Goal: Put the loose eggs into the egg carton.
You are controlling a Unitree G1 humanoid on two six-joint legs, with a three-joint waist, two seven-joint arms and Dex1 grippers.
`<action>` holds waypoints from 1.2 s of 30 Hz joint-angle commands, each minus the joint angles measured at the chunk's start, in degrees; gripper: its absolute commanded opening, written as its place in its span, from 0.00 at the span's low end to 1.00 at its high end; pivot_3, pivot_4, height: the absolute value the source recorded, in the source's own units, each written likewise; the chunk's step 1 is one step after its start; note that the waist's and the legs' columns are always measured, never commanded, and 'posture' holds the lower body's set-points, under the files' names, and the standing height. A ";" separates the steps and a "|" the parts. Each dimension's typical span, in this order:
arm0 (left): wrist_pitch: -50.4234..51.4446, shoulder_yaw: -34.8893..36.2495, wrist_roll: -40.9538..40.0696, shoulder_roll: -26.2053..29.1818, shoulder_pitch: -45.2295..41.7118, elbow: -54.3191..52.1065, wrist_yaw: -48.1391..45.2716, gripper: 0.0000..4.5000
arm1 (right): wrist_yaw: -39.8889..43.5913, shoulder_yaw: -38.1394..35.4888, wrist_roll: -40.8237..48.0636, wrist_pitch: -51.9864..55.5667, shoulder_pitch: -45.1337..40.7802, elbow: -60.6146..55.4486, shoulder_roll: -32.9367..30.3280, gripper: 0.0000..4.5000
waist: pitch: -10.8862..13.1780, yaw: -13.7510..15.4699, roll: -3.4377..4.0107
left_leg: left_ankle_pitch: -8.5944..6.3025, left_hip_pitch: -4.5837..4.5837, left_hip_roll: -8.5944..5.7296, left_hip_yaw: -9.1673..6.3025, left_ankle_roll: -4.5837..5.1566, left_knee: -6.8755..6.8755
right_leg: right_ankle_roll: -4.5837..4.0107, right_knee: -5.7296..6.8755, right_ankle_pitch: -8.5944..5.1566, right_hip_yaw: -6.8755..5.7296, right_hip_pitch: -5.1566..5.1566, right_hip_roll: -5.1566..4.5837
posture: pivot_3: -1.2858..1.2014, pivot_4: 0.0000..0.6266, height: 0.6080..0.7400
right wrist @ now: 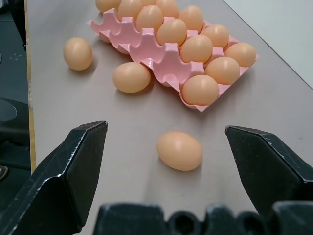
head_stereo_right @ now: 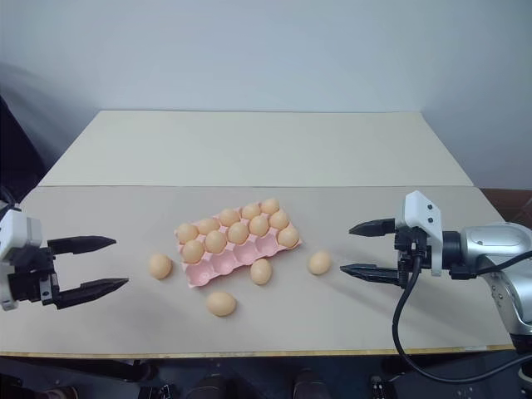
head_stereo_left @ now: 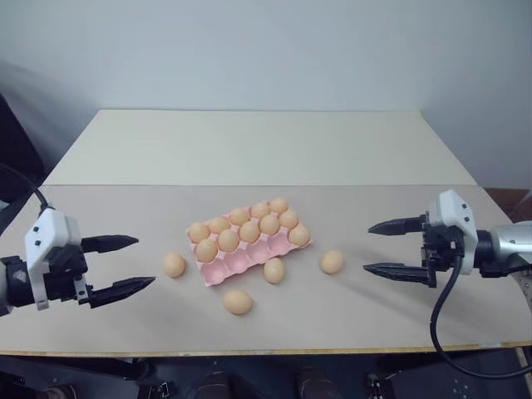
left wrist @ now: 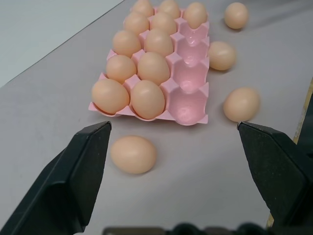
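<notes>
The left gripper (head_stereo_left: 133, 264), two black tapered fingers, is spread wide and holds nothing, hovering over the table's left side and aimed toward the middle. The right gripper (head_stereo_left: 384, 247) is likewise spread wide and empty, pointing inward from the right.

Between them lies the flat pink moulded egg carton (head_stereo_left: 249, 253), its long axis running diagonally from near-left to far-right. Smooth tan-orange oval eggs fill its two far rows; in the near row one egg sits in the right end cup (head_stereo_left: 298, 235) and the other four cups are bare.

Four loose eggs rest on the matte beige tabletop (head_stereo_left: 100, 216): one just left of the carton (head_stereo_left: 174, 264), one touching or nearly touching its near edge (head_stereo_left: 273, 270), one nearer the front edge (head_stereo_left: 238, 301), one to the right (head_stereo_left: 332, 262) toward the right gripper.
</notes>
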 commanded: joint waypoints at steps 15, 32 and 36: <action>-1.08 -0.83 -0.49 2.19 -5.24 2.66 -2.50 1.00 | -1.04 -0.32 -1.24 -2.11 -0.52 -2.56 0.06 0.99 | 0.00 0.00 0.00 | 0.00 0.00 0.00 0.00 0.00 0.00 | 0.00 0.00 0.00 0.00 0.00 0.00 | 0.52 0.24 1.00; -1.42 -11.60 -1.93 3.14 -15.26 3.29 -7.58 1.00 | -2.92 20.70 -29.29 -26.67 -9.38 10.44 4.91 0.99 | 0.00 -0.05 0.01 | 0.00 -0.03 -0.01 0.02 0.00 0.02 | 0.00 0.03 0.00 0.01 -0.04 0.01 | 0.52 0.24 1.00; -1.74 -13.27 -1.69 2.72 -16.63 3.53 -7.77 1.00 | -3.68 23.90 -33.75 -31.24 -12.36 15.84 7.53 0.99 | 0.00 -0.09 0.01 | 0.00 -0.07 -0.01 0.02 0.00 0.02 | -0.01 0.04 0.01 0.01 -0.09 0.01 | 0.52 0.24 1.00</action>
